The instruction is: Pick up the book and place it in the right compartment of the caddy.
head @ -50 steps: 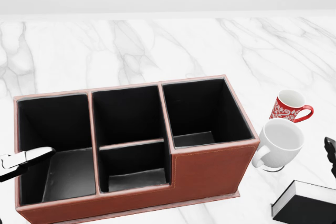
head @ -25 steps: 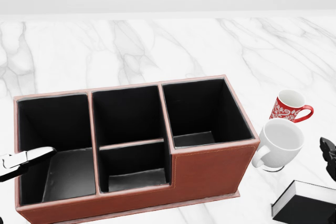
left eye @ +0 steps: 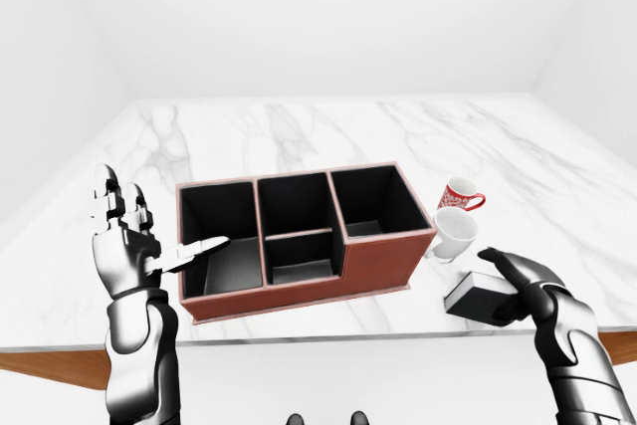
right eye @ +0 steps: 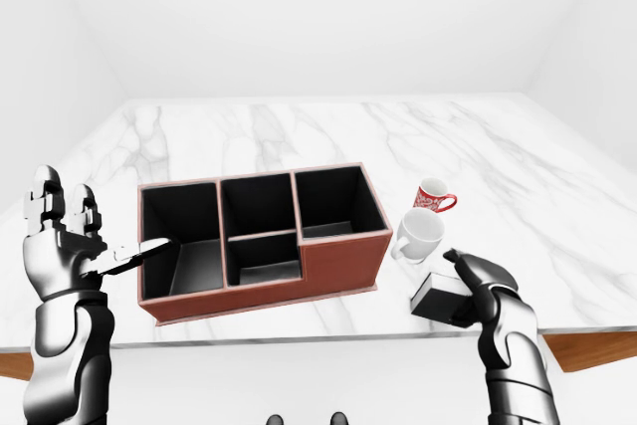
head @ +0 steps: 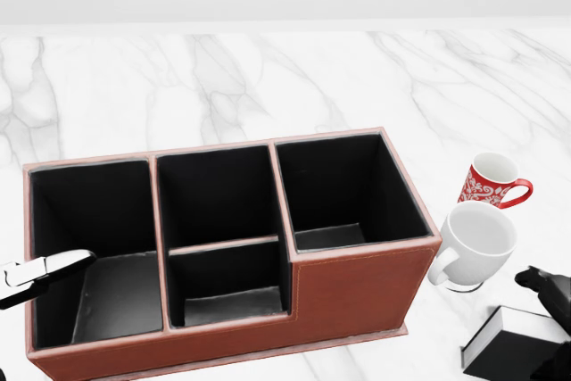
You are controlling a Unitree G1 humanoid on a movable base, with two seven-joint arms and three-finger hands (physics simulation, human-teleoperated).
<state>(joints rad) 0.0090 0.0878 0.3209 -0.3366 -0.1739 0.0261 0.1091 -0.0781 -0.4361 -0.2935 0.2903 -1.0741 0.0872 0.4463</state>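
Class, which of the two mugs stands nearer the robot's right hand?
The plain white mug; the red patterned mug stands beyond it, farther from the right hand.

Both arms are glossy silver-grey metal with dark joints. The left hand (left eye: 124, 231) has three segmented fingers (left eye: 109, 196) with ribbed knuckles and black gaps. The right hand (right eye: 478, 281) matches, on a rounded forearm with dark seam lines at the wrist.
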